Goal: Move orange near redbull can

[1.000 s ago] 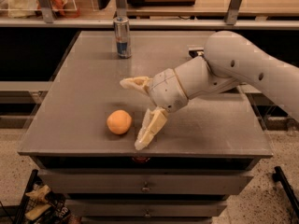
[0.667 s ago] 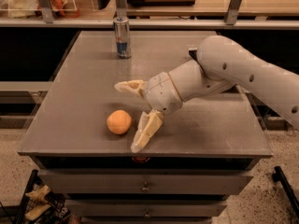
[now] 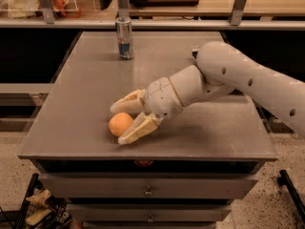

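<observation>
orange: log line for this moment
stage: pre-grasp | end effector: open, straddling orange | orange: on table, front | can: upright at back, apart from orange

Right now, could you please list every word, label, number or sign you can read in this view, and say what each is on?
No text can be read.
On the redbull can: a red mark on blue and silver; its lettering is too blurred to read.
On the orange, the table and the gripper, whose fingers sit open either side of the orange: no text.
</observation>
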`<action>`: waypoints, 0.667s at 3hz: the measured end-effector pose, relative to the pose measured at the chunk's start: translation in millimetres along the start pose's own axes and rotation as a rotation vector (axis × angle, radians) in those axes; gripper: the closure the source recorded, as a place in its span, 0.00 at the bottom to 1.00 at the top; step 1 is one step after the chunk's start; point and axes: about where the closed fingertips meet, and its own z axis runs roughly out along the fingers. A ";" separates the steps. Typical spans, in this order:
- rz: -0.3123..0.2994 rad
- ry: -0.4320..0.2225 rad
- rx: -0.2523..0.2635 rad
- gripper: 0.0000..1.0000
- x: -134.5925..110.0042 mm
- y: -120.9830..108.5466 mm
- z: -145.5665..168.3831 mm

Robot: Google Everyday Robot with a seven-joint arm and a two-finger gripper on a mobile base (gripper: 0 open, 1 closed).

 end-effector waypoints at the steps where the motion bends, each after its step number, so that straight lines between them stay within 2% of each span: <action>1: -0.001 -0.001 0.003 0.71 2.7 -2.4 -2.8; 2: -0.008 0.007 0.016 0.95 2.9 -6.6 -9.6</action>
